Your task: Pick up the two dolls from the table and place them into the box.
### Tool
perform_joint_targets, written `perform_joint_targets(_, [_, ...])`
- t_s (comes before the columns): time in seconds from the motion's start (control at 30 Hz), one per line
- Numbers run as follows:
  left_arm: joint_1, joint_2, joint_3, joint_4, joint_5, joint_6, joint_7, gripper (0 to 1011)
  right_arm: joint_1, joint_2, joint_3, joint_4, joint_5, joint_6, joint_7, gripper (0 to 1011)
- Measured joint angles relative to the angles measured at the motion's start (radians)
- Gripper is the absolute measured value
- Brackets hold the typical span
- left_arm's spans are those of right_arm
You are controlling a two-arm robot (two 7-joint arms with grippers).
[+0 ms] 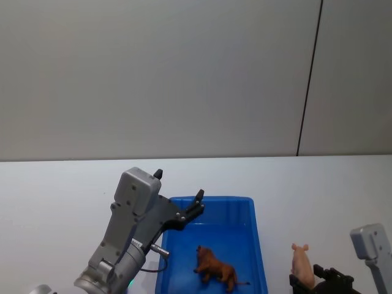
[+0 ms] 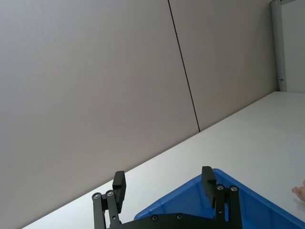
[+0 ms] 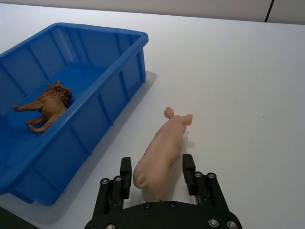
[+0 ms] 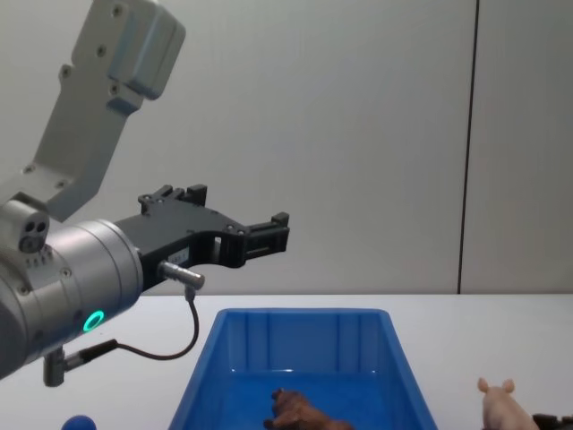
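The brown lion doll (image 1: 215, 267) (image 3: 47, 105) (image 4: 300, 414) lies on its side inside the blue box (image 1: 211, 199) (image 3: 95, 29) (image 4: 304, 313). The pink pig doll (image 1: 301, 260) (image 3: 164, 143) (image 4: 497, 403) lies on the white table (image 1: 61, 190) just right of the box. My right gripper (image 1: 321, 278) (image 3: 157, 166) is low at the table, open, its two fingers flanking the pig's rear with small gaps. My left gripper (image 1: 179, 185) (image 2: 163, 176) (image 4: 237, 210) hovers open and empty, raised above the box's left side.
A small blue ball (image 4: 79, 422) sits on the table left of the box, under the left arm. A grey wall with a dark vertical seam (image 1: 309, 79) stands behind the table. Open tabletop stretches behind the box and to the right of the pig.
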Motion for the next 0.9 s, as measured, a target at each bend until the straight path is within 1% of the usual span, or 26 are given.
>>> perform_joint_targets(0.03, [0.000, 0.000, 0.000, 0.000, 0.000, 0.000, 0.000, 1003, 0.001, -0.001, 0.000, 0.002, 0.000, 0.000, -0.001, 675])
perform_joint_targets(0.07, [0.000, 0.000, 0.000, 0.000, 0.000, 0.000, 0.000, 1003, 0.002, -0.002, -0.001, 0.004, 0.000, 0.000, -0.003, 617])
perform_joint_targets(0.13, [0.000, 0.000, 0.000, 0.000, 0.000, 0.000, 0.000, 1003, 0.003, -0.004, -0.001, 0.005, 0.000, -0.002, -0.004, 560])
perform_joint_targets(0.17, [0.000, 0.000, 0.000, 0.000, 0.000, 0.000, 0.000, 1003, 0.004, -0.004, -0.001, 0.006, 0.000, -0.004, -0.007, 560])
perform_joint_targets(0.3, [0.000, 0.000, 0.000, 0.000, 0.000, 0.000, 0.000, 1003, 0.005, -0.006, -0.001, 0.006, -0.002, -0.011, -0.012, 400])
perform_joint_targets(0.33, [0.000, 0.000, 0.000, 0.000, 0.000, 0.000, 0.000, 1003, 0.005, -0.006, -0.001, 0.006, -0.003, -0.013, -0.013, 386])
perform_joint_targets(0.6, [0.000, 0.000, 0.000, 0.000, 0.000, 0.000, 0.000, 1003, 0.008, -0.006, 0.002, -0.012, -0.016, -0.043, -0.025, 378])
perform_joint_targets(0.73, [0.000, 0.000, 0.000, 0.000, 0.000, 0.000, 0.000, 1003, 0.013, -0.007, 0.004, -0.033, -0.024, -0.066, -0.027, 378])
perform_joint_targets(0.9, [0.000, 0.000, 0.000, 0.000, 0.000, 0.000, 0.000, 1003, 0.030, -0.011, 0.006, -0.064, -0.028, -0.084, -0.006, 378])
